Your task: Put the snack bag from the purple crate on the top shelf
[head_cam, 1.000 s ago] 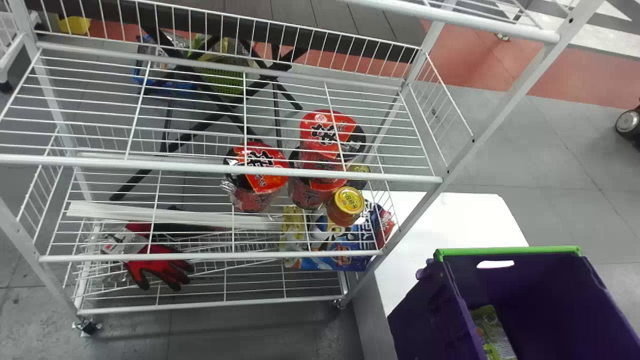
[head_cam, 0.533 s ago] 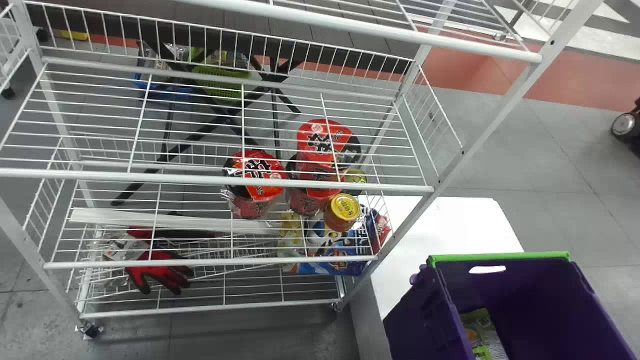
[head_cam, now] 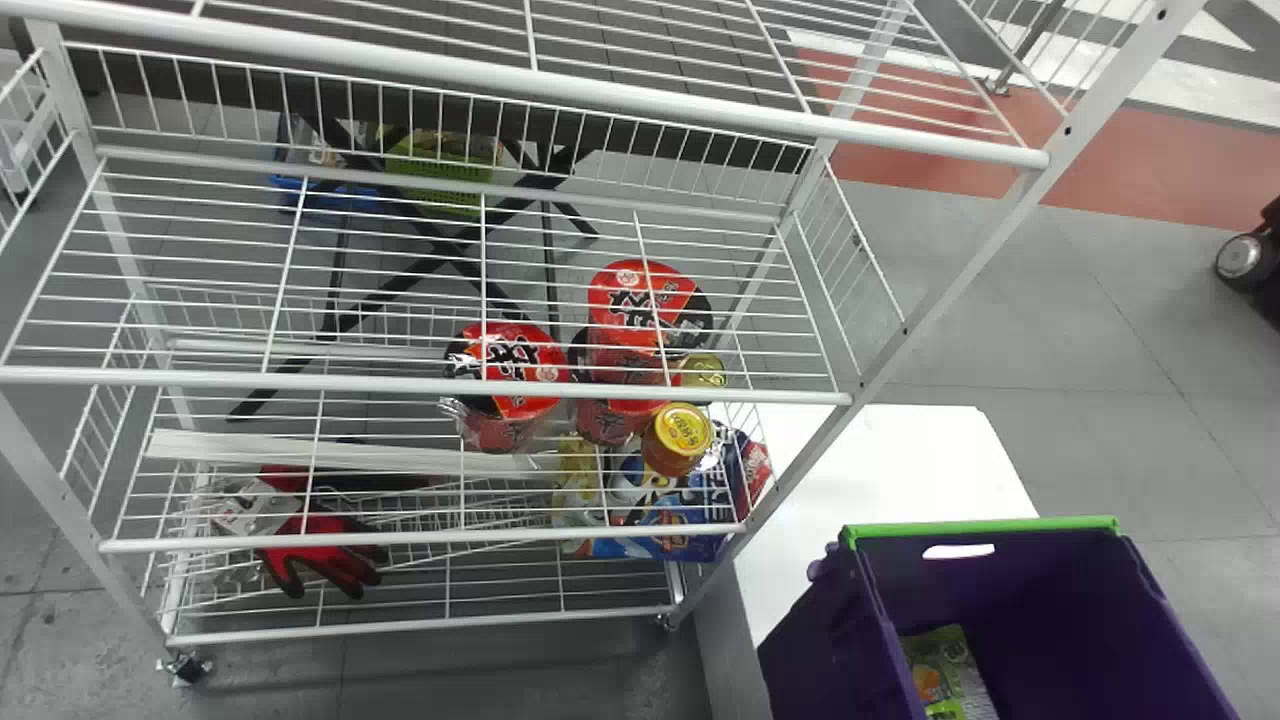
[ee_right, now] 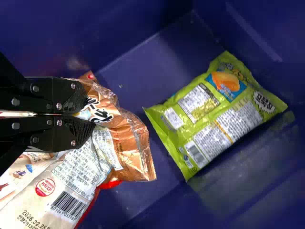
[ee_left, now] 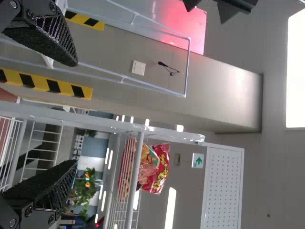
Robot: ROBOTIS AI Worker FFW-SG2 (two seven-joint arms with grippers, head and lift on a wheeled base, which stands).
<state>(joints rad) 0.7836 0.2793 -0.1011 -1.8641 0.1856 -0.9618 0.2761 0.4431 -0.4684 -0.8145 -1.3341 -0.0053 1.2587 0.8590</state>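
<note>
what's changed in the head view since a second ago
The whole scene has slid down the picture, bringing more of the upper shelf in at the top; the purple crate has also slid a little left. That looks like camera motion. The noodle cups, red glove and green snack bag stayed in their places. Whether a claw took or released anything, I can't tell.

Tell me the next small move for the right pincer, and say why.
I'd lift the right pincer gently upward with the orange snack bag: it looks shut on the crumpled end, and the bag is still down inside the purple crate, so it likely must clear the walls before heading for the top shelf.
</note>
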